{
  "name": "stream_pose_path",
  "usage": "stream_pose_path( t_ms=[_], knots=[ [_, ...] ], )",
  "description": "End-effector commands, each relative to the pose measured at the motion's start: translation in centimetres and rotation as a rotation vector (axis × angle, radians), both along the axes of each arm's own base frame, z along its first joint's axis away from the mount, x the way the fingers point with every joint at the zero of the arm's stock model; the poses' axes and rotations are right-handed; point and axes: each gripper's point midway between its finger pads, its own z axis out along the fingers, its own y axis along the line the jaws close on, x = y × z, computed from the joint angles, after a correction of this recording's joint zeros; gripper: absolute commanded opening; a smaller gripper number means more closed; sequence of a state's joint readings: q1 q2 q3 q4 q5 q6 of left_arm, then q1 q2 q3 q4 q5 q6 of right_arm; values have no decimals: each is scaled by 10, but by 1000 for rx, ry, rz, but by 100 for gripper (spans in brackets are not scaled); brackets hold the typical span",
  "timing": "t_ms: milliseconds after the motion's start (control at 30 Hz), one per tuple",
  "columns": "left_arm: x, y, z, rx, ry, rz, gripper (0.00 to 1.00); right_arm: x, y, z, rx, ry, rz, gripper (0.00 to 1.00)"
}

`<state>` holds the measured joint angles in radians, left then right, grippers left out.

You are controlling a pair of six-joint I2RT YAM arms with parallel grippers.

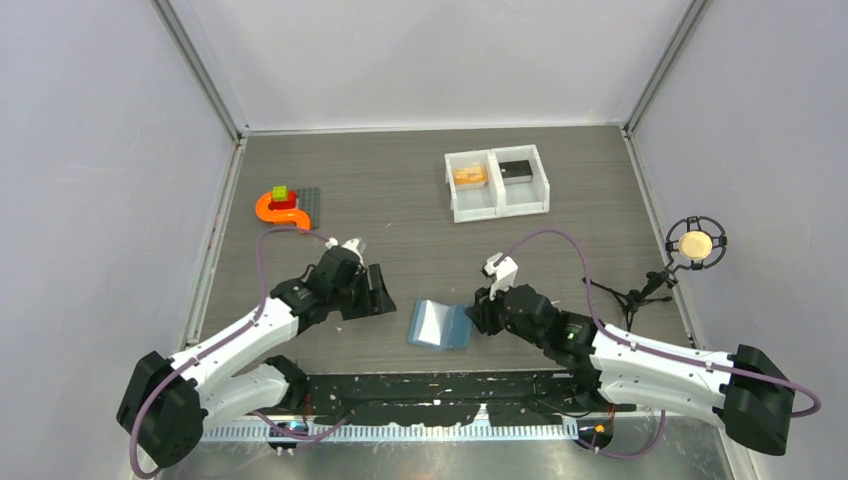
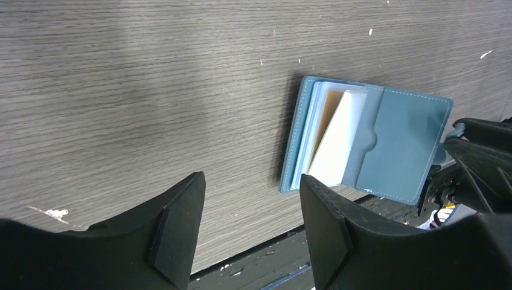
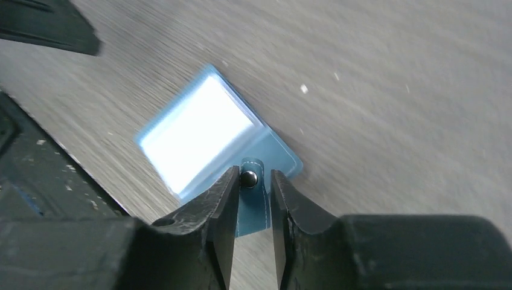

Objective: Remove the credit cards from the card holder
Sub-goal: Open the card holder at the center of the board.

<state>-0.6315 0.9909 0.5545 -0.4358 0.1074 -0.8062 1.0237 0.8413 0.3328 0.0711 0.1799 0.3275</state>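
Note:
The light-blue card holder [image 1: 440, 325] lies open near the table's front edge, between both arms. In the left wrist view the card holder [image 2: 398, 139] shows pale inner sleeves and a tan-orange strip [image 2: 328, 115]; I cannot tell if that strip is a card. An orange-yellow credit card [image 1: 469, 175] and a dark one [image 1: 516, 170] lie in the white tray [image 1: 497, 210]. My left gripper [image 1: 377, 290] [image 2: 252, 181] stands open and empty, just left of the holder. My right gripper [image 1: 483, 312] [image 3: 254, 175] is narrowly open around the holder's snap strap [image 3: 252, 208], with a gap on one side.
An orange curved toy piece with red and green blocks [image 1: 283, 205] sits on a dark plate at the back left. A round microphone on a small stand [image 1: 696, 243] is at the right edge. The black front rail [image 1: 450, 385] runs just below the holder.

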Motion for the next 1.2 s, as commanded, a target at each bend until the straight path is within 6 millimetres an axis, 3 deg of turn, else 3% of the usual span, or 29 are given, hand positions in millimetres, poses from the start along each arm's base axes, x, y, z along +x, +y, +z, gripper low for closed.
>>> stream_pose_path(
  t_ms=[0,200,400,533,700,833,967,1167],
  knots=[
    [7,-11,4,-54,-14,-5,61,-2,-31,-24,-51,173,-226,36],
    [7,-18,2,-90,-9,-18,61,-7,-36,-18,-45,307,-347,48],
    [7,-26,2,-135,-19,-38,61,-1,-33,17,17,346,-431,51],
    [5,-28,-2,-140,-4,-46,61,5,-18,45,102,357,-438,51],
    [2,-29,-4,-167,-9,-49,61,11,19,91,278,334,-327,45],
    [0,-28,-7,-171,-6,-43,61,14,44,110,334,341,-267,43],
    [-3,-22,-11,-167,-9,-18,60,11,71,93,290,404,-223,47],
    [-6,-13,-15,-166,-29,25,60,4,93,66,132,432,-247,74]
  ],
)
